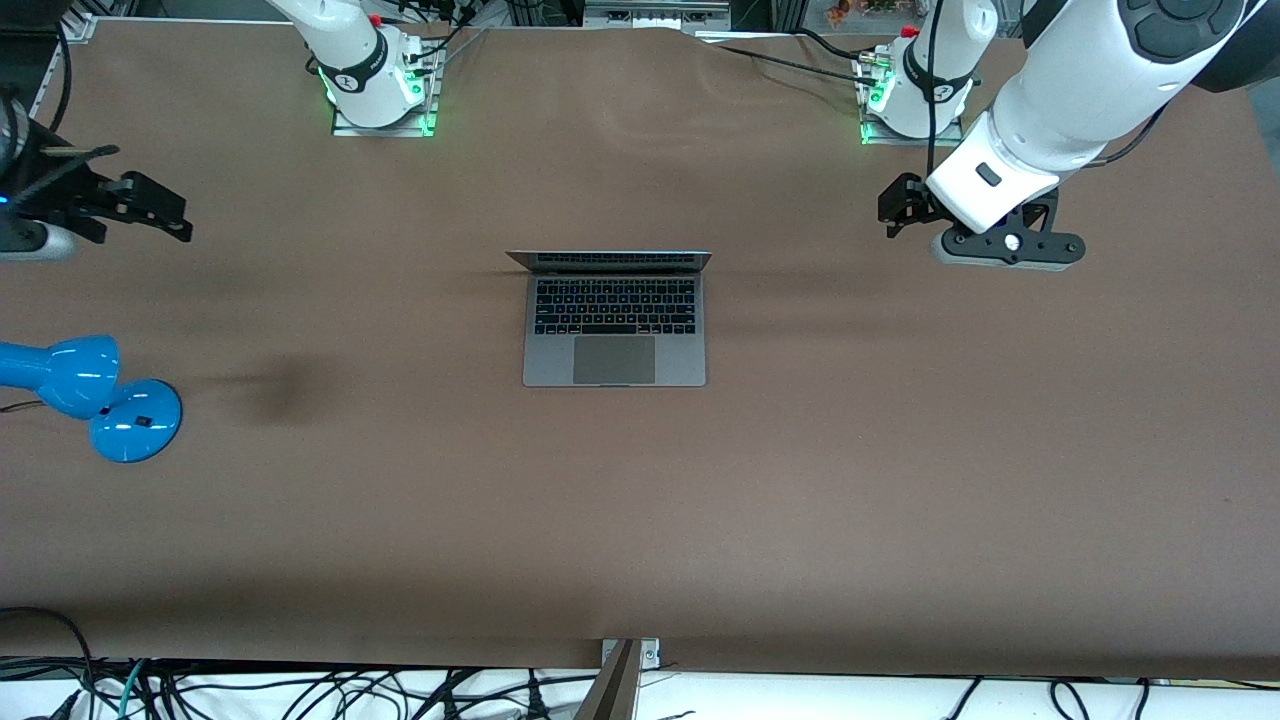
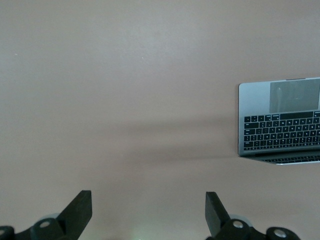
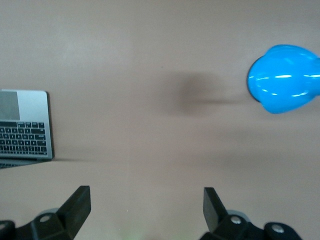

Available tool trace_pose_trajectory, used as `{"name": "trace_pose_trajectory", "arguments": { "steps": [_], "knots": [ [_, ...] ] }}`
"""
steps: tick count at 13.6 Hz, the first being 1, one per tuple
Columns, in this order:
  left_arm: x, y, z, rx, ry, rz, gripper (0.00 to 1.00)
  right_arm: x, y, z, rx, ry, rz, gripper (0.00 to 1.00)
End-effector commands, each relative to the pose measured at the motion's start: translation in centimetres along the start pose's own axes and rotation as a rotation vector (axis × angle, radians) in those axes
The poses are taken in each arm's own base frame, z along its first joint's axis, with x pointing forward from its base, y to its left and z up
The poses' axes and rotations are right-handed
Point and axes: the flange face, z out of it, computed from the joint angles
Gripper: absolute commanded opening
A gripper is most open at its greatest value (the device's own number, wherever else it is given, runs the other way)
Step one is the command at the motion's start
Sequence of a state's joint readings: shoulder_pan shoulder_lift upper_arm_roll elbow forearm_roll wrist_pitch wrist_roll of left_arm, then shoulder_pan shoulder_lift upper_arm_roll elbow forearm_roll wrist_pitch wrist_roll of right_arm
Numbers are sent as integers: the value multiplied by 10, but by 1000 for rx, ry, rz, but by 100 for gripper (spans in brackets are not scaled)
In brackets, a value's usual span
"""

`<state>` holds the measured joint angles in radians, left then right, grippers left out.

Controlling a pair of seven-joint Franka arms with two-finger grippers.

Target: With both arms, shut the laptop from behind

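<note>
In the centre of the front view, the slim space-grey metal laptop (image 1: 614,320) with its black keyboard and large trackpad sits open on the brown counter (image 1: 800,480), its screen standing almost upright at the edge nearer my bases. My left gripper (image 1: 900,212) hangs over bare counter at the right of the frame, well apart from the laptop, its white arm sloping down from the upper right corner. My right gripper (image 1: 150,210) hangs over the counter at the left edge, also well apart, above a glossy blue desk lamp (image 1: 85,395) in the lower left.

In the left wrist view, my left jaws stand wide apart with nothing between them, pointing down at bare counter; the laptop shows at the right edge of the frame, keyboard and trackpad visible.

In the right wrist view, my right jaws are likewise spread and empty; the laptop's corner sits at the left edge and the blue lamp head in the upper right.

Judging from this, nothing has been touched yet and the step in hand is the approach. To do it well, I should bring both grippers in over the lid's top edge from my bases' side, one toward each corner, keep them level, and push evenly so the hinge is not twisted and the base does not slide.
</note>
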<state>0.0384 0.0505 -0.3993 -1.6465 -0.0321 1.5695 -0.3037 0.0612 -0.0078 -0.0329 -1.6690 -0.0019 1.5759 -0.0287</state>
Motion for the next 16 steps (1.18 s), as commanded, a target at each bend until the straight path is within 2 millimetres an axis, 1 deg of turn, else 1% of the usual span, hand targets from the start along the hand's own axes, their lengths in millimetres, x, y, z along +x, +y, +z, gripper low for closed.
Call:
{"name": "trace_pose_trajectory", "arguments": {
  "steps": [1, 3, 4, 6, 7, 8, 9, 10, 11, 12, 13, 14, 16],
  "knots": [
    [-7, 25, -1, -15, -17, -21, 100, 5, -40, 38, -4, -161, -68, 100],
    [-10, 39, 2, -13, -21, -52, 100, 3, -80, 71, -11, -289, -122, 100],
    [-10, 46, 7, -15, -32, -66, 100, 0, -104, 82, -24, -332, -163, 100],
    [-15, 68, 14, -23, -50, -94, 100, -8, -147, 105, -19, -423, -225, 99],
    [-12, 76, 20, -45, -61, -107, 100, -16, -181, 119, 13, -468, -218, 90],
    [-9, 79, 22, -67, -65, -114, 100, -23, -208, 125, 13, -484, -230, 71],
    [-7, 84, 26, -93, -74, -115, 100, -29, -231, 133, 11, -500, -247, 29],
    [-5, 85, 30, -100, -79, -120, 100, -34, -251, 140, 19, -511, -241, 7],
    [-2, 91, 38, -100, -95, -141, 100, -37, -268, 148, 16, -521, -200, 0],
    [-4, 104, 42, -102, -92, -153, 100, -40, -284, 156, 17, -528, -152, 0],
    [-3, 114, 49, -108, -90, -159, 100, -47, -305, 167, 9, -546, -140, 0],
    [-3, 124, 58, -104, -106, -153, 100, -52, -319, 175, -1, -550, -137, 0],
    [-3, 135, 77, -96, -148, -187, 100, -51, -332, 192, -12, -557, -128, 0]
  ]
}}
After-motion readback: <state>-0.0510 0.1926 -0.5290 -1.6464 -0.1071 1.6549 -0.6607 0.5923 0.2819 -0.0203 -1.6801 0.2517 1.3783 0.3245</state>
